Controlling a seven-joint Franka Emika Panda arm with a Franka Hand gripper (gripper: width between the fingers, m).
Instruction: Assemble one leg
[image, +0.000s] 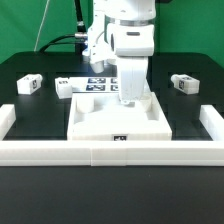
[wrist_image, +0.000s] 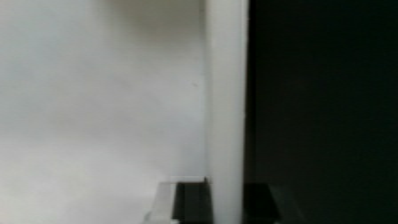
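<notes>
Leg (image: 183, 83) rests, apparently flat, on black table (image: 40, 110).

The arm (image: 130, 45) points straight down, its jaws' spread unreadable.

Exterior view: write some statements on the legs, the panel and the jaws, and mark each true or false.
1. The left leg lies on the black table, apart from the white panel. True.
2. The jaws hang high above the table, far from the panel. False: they are low, right at the panel.
3. The right leg lies toward the exterior view's right, clear of the panel. True.
4. The panel stands upright on one edge. False: it lies flat on the table.
5. The border rail lies on top of the panel. False: it runs along the table's edge, in front of the panel.
</notes>
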